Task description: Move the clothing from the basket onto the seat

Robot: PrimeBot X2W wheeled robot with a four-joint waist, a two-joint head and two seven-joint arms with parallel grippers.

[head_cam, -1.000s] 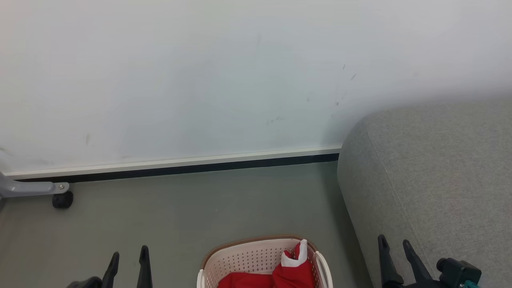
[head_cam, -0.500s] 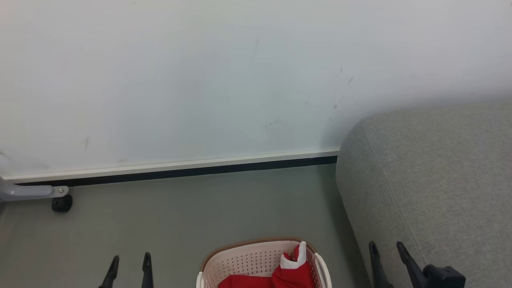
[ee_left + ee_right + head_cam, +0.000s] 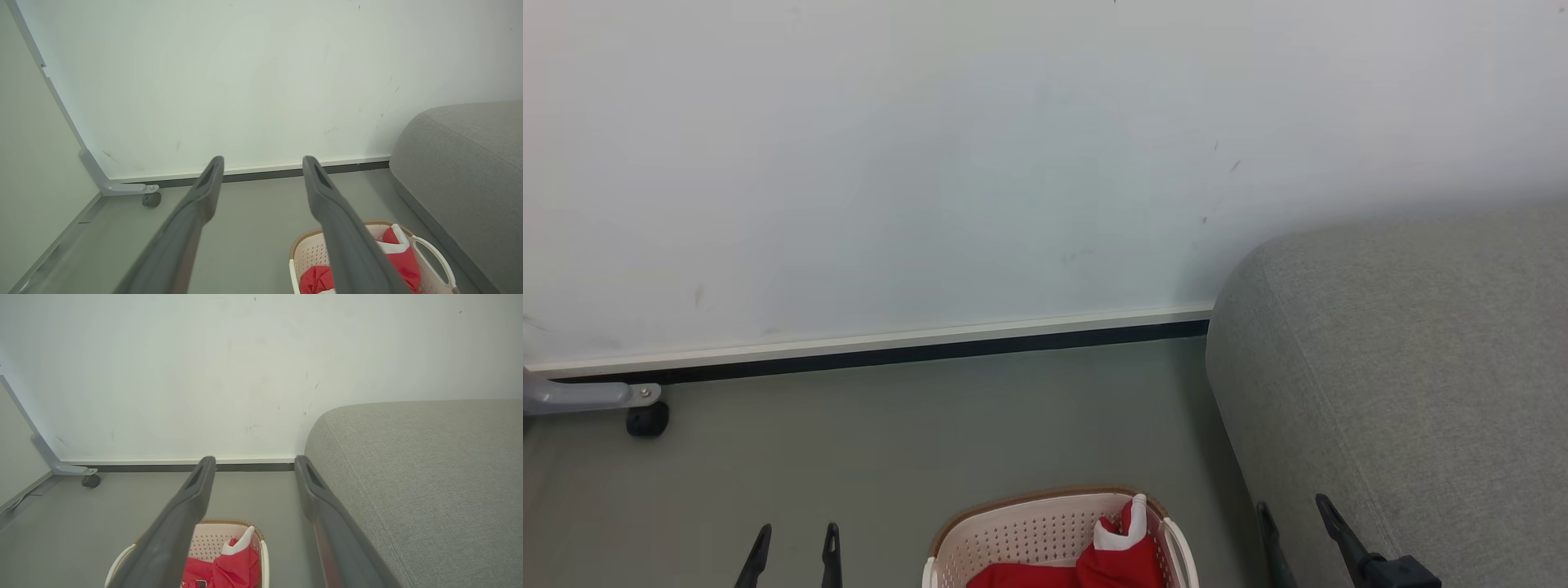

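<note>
The cream basket (image 3: 1013, 531) with a brown rim stands on the grey floor at the bottom middle of the head view, cut by the frame edge. Red clothing (image 3: 1123, 555) with a white cuff lies piled inside it, also seen as clothing (image 3: 229, 567) in the right wrist view and clothing (image 3: 402, 257) in the left wrist view. The grey seat (image 3: 1421, 367) rises at the right. My left gripper (image 3: 796, 533) hangs open left of the basket, holding nothing. My right gripper (image 3: 1290, 505) stands open beside the seat's front corner, also empty.
A white wall with a pale skirting board (image 3: 890, 336) runs behind the floor. A grey metal leg on a black castor (image 3: 647, 419) stands at the far left. Bare floor lies between the basket and the wall.
Both grippers have sunk toward the bottom edge of the head view; the right one also drifted left. The basket and clothing stay put.
</note>
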